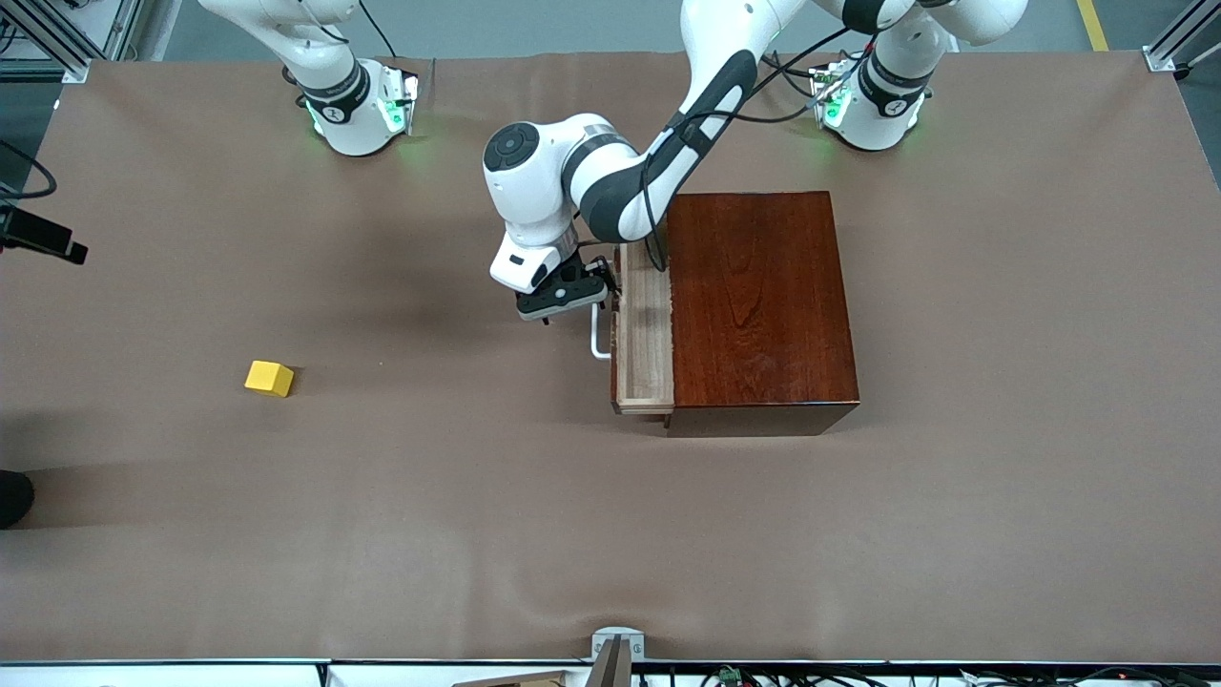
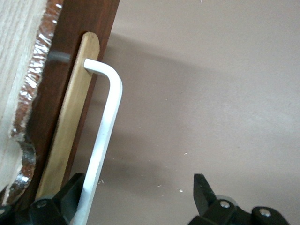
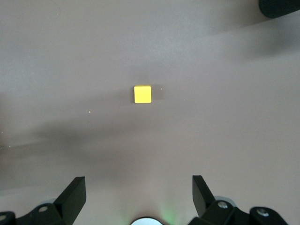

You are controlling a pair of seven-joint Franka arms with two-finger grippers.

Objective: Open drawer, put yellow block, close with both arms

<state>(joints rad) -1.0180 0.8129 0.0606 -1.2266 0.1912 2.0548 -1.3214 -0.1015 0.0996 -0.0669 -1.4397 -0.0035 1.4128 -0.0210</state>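
Observation:
The dark reddish-brown box (image 1: 758, 305) stands at the left arm's end of the table. Its pale wood drawer (image 1: 647, 334) is slid out a short way toward the right arm's end. My left gripper (image 1: 563, 296) is at the white handle (image 1: 598, 334) and is open. In the left wrist view the handle (image 2: 105, 136) runs just inside one finger (image 2: 70, 192), and the left gripper (image 2: 138, 192) has its jaws spread wide. The yellow block (image 1: 269, 378) lies alone toward the right arm's end. My right gripper (image 3: 138, 194) hangs open high above the table, with the yellow block (image 3: 142, 94) well below.
Brown cloth (image 1: 477, 525) covers the whole table. A black device (image 1: 43, 239) juts in at the table's edge at the right arm's end. The right arm's green-lit base (image 1: 358, 105) and the left arm's base (image 1: 873, 100) stand along the table's top edge.

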